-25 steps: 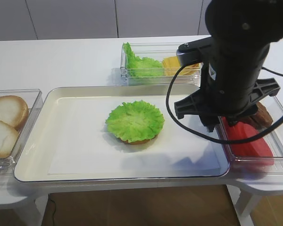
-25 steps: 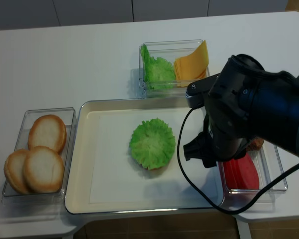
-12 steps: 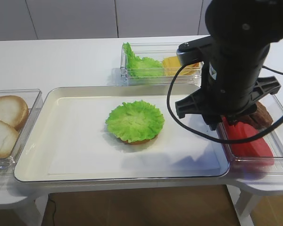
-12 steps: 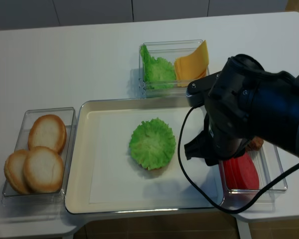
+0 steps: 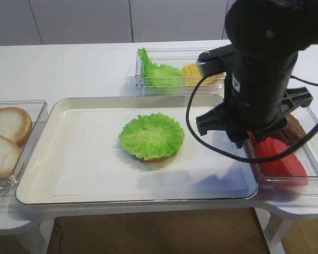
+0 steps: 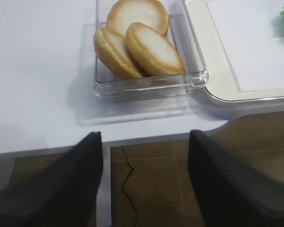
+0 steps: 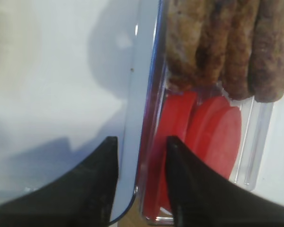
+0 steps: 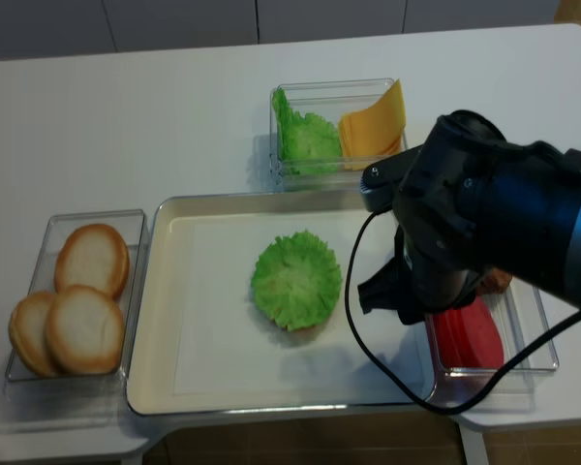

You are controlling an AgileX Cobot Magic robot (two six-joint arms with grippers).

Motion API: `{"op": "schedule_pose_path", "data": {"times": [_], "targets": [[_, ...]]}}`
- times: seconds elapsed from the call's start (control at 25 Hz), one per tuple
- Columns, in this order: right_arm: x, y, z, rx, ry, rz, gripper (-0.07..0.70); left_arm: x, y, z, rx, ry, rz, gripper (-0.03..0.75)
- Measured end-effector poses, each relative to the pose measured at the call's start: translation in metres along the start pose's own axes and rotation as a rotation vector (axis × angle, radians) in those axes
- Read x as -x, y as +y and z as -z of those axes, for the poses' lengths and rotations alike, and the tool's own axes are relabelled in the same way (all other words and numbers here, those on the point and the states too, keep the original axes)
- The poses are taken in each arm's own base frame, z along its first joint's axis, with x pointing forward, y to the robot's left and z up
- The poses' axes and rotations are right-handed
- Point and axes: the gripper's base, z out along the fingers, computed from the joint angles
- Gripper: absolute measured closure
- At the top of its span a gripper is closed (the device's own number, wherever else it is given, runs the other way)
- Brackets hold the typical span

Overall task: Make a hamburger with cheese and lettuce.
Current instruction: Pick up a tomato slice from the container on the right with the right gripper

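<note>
Showing only in wrist view: right gripper (image 7: 141,156) straddling container wall (image 7: 149,94).

My right claw (image 7: 141,182) hangs partly open, straddling the clear wall (image 7: 149,94) between tray (image 5: 37,198) and box. Under my right finger (image 7: 189,189) lie red slices (image 7: 217,137); patties (image 7: 227,42) block ahead. Left of me, bare paper (image 5: 85,153), then the hamburger (image 5: 151,136).

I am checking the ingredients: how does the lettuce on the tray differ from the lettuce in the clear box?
The lettuce on the tray lies flat, spread round over a bun; the lettuce in the clear box stands crumpled against the wall. The first sits alone; the second is beside cheese. Both are bright green and frilly.
</note>
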Motion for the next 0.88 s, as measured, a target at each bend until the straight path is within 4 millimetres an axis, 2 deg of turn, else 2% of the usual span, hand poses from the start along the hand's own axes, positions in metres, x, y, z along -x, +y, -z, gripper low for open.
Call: {"op": "schedule_pose_path", "data": {"times": [0.2, 0.52, 0.88], "targets": [[0.0009, 0.0005, -0.0003, -0.001, 0.001, 0.0, 0.394, 0.0, 0.0, 0.0, 0.0, 0.0, 0.0, 0.29], [0.001, 0.0007, -0.0019, -0.008, 0.006, 0.003, 0.545, 0.0, 0.0, 0.0, 0.0, 0.0, 0.0, 0.291], [0.0008, 0.0004, -0.0026, -0.016, 0.011, 0.006, 0.586, 0.0, 0.0, 0.0, 0.0, 0.0, 0.0, 0.291]]}}
